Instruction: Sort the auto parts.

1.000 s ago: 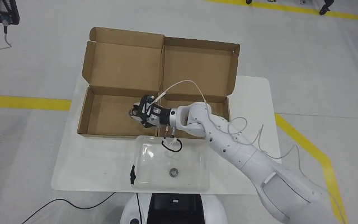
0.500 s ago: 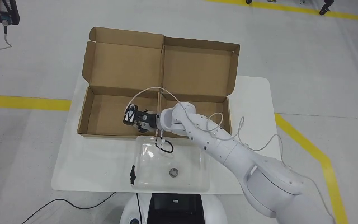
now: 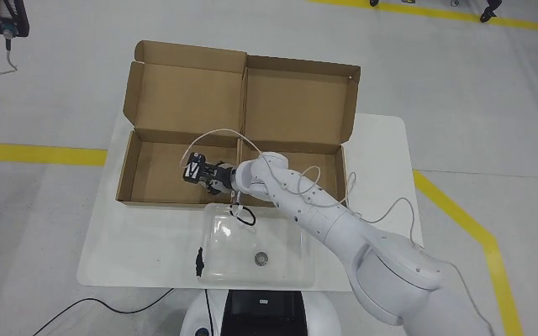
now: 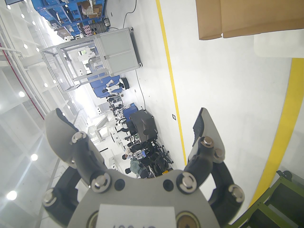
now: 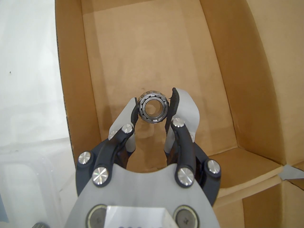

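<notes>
My right gripper (image 5: 153,106) is opening around a metal roller bearing (image 5: 152,107) above the floor of the left compartment of the cardboard box (image 3: 160,172). From above, the right gripper (image 3: 192,170) sits over that compartment near its front wall. In the clear plastic tray (image 3: 290,269) at the table's front lies another bearing (image 3: 261,258). My left gripper (image 4: 129,124) stands open with nothing between its fingers, pointing out at the room and floor.
The box's right compartment (image 3: 328,168) lies behind the right arm. Its lid flaps (image 3: 244,92) stand up at the back. A small black part (image 3: 198,262) hangs at the tray's left edge. White tabletop (image 3: 134,244) lies bare left of the tray.
The right arm has lowered the bearing well inside the left compartment.
</notes>
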Robot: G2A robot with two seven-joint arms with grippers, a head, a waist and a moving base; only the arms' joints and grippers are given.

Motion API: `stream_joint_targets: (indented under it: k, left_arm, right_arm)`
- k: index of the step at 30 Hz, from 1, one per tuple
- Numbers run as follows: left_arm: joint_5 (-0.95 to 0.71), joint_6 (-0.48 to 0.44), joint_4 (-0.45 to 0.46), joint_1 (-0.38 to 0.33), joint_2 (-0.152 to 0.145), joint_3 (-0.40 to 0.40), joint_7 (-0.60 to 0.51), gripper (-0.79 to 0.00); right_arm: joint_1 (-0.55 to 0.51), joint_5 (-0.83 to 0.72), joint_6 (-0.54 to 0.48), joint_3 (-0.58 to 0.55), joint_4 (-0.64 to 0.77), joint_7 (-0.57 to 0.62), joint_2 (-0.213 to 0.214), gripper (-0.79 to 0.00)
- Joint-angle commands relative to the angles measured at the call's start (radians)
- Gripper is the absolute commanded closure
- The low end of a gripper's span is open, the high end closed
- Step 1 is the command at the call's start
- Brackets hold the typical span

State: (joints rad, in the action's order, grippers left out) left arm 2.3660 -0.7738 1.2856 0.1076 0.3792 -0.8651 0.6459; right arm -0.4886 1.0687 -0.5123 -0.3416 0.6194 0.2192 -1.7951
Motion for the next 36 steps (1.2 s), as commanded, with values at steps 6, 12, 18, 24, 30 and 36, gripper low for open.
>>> stream_joint_targets:
  k: [6, 12, 18, 24, 30, 36]
  left_arm:
    - [0.000, 0.000, 0.000, 0.000, 0.000, 0.000, 0.000, -0.785]
    - [0.000, 0.000, 0.000, 0.000, 0.000, 0.000, 0.000, -0.785]
    - [0.000, 0.000, 0.000, 0.000, 0.000, 0.000, 0.000, -0.785]
    - [0.000, 0.000, 0.000, 0.000, 0.000, 0.000, 0.000, -0.785]
    - [0.000, 0.000, 0.000, 0.000, 0.000, 0.000, 0.000, -0.785]
    - [0.000, 0.000, 0.000, 0.000, 0.000, 0.000, 0.000, -0.785]
  right_arm:
    - [0.016, 0.025, -0.006, -0.028, -0.002, -0.054, -0.002, -0.456]
    - [0.018, 0.057, -0.046, -0.069, 0.070, -0.118, 0.025, -0.391]
    - [-0.027, 0.119, -0.088, -0.124, 0.255, -0.112, 0.081, -0.382]
    - [-0.132, 0.178, -0.161, -0.206, 0.499, 0.004, 0.159, -0.382]
    - [-0.298, 0.200, -0.225, -0.323, 0.732, 0.137, 0.241, -0.388]
    - [-0.495, 0.218, -0.321, -0.439, 0.944, 0.250, 0.315, -0.369]
